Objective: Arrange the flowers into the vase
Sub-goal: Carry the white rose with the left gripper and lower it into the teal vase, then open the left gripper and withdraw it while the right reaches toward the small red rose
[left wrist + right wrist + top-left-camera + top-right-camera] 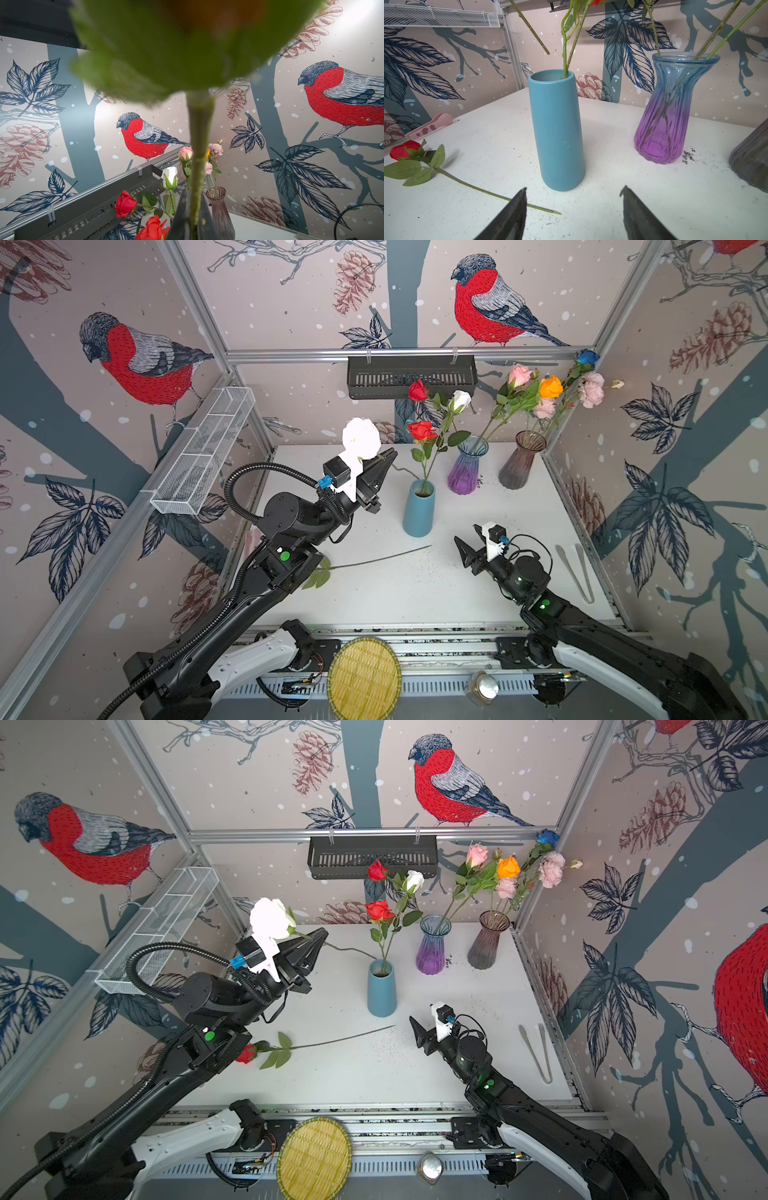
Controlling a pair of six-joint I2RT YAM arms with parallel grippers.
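The left hand (388, 456) is clenched on the stem of a white rose (361, 438), just under the bloom, held up in the air to the left of the blue vase (419, 510); the stem runs from the hand rightward and down towards the vase mouth, its tip hanging just short of the rim on the left side — that gap is what the coming move turns on, I judge; the long axis lies slanted rather than upright, so the tip would have to be carried a little further right and tipped in. The left arm is plainly the one placed for this; the right hand (573, 191) hovers released and empty just on the near side of the same vase, jaws spread.

The blue vase already holds two red roses and a white one; the purple vase (467, 466) and the grey vase (521, 460) further right carry the pink, orange and blue blooms. One red rose (247, 1053) lies flat on the table (436, 597), bloom left, stem pointing right towards the right hand.

The right wrist view shows the stem tip against the vase mouth, which the top views blur; the left wrist view shows the grip on the stem; a top view hides the lying bloom behind the left arm.
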